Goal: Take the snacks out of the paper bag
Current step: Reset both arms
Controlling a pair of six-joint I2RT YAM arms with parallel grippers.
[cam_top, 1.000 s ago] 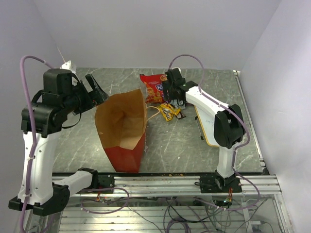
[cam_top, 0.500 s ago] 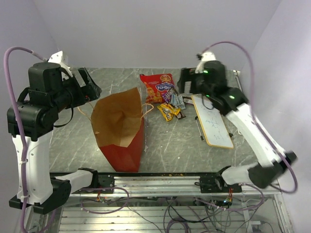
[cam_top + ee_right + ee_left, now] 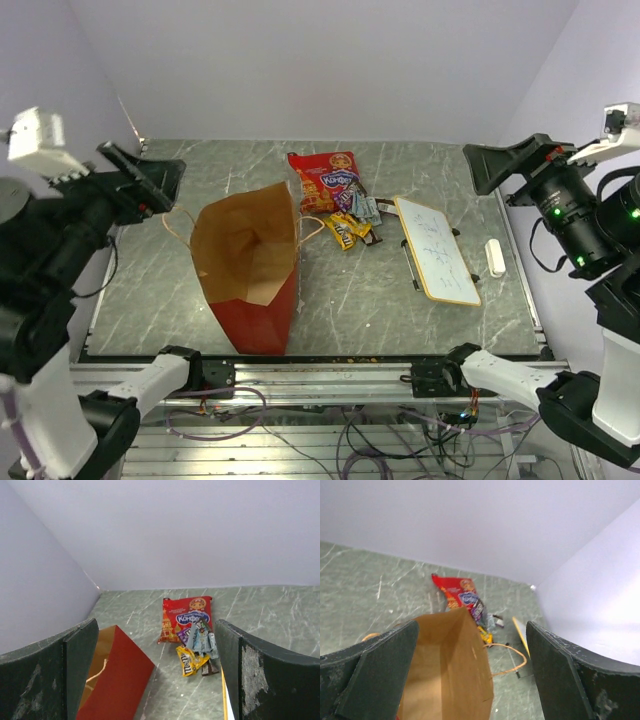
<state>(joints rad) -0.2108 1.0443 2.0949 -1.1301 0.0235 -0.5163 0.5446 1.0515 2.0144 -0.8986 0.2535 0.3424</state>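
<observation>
Finds the grey-green marbled surface [image 3: 350, 300] bearing the red paper bag [image 3: 250, 270] upright left of centre, mouth open, brown inside showing, string handles [image 3: 516, 653] looping out at either side. Holds the left tool [image 3: 471, 625] and right tool [image 3: 155, 622] raised well clear above the surface's left and right edges, fingers [image 3: 375, 675] of each spread wide, released, gripping nothing. Shows a white wood-framed board [image 3: 437, 250] lying flat right of centre, then the snacks [image 3: 340, 205] outside the bag by its far right corner: large red packet [image 3: 325, 180] flat, small yellow packet [image 3: 347, 230] and silvery-dark wrappers [image 3: 362, 207] bunched against its near edge.
</observation>
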